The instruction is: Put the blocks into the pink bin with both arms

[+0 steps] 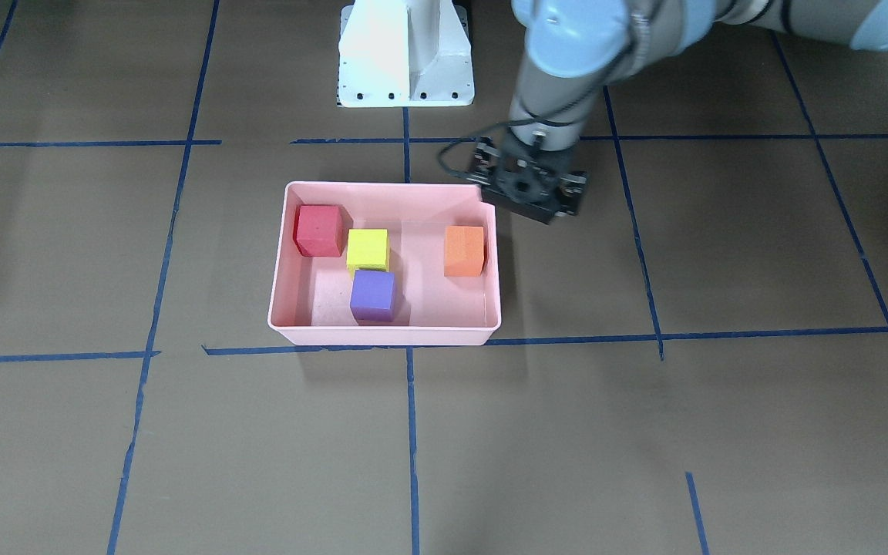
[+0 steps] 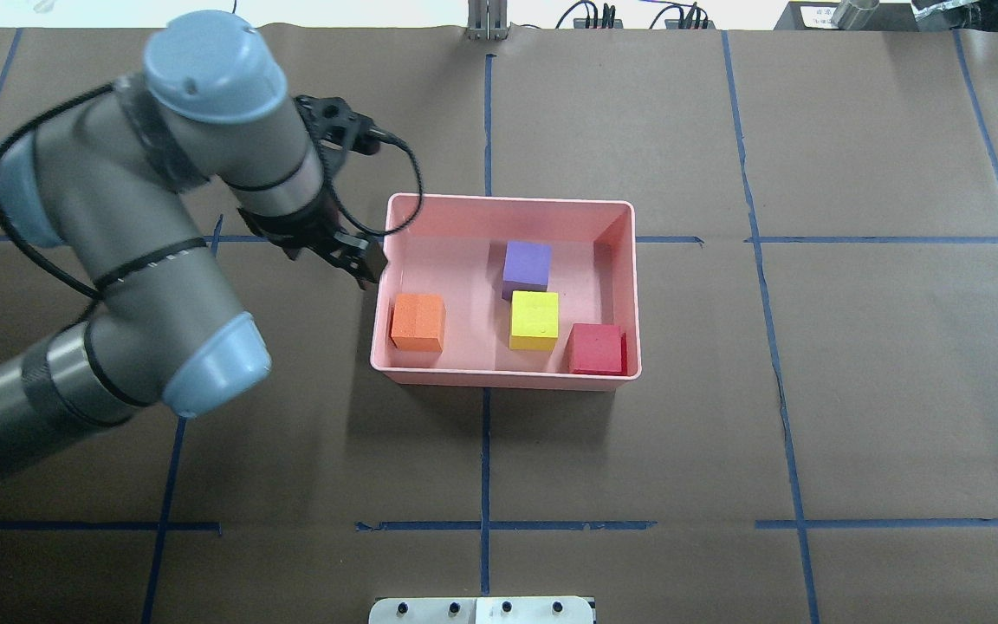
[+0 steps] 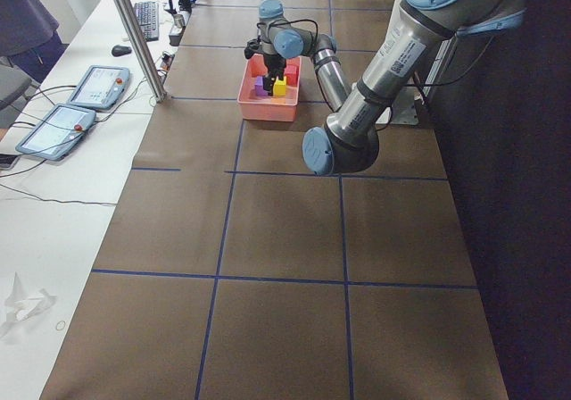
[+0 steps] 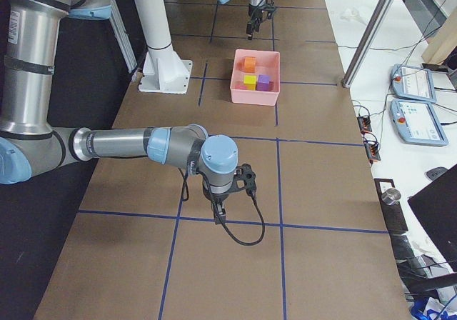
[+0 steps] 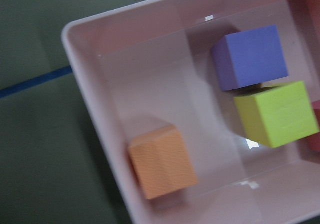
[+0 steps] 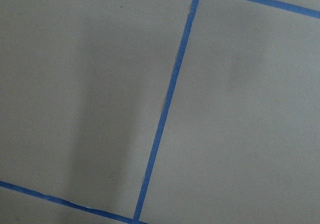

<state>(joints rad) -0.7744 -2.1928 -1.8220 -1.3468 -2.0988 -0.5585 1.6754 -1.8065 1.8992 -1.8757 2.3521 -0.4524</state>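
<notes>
Pink bin (image 2: 508, 199), four blocks (image 2: 534, 321) inside; left end effector (image 2: 353, 260), right end effector (image 4: 218, 217): wide open.

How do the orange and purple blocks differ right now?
The orange block stands alone by the wall of the pink bin nearest the left gripper; the purple block sits mid-bin, close against the yellow block. The orange block lies nearer the robot's side, the purple block farther. Colour differs, orange versus purple. Both are equal-sized cubes resting flat inside the bin, ungripped.
</notes>
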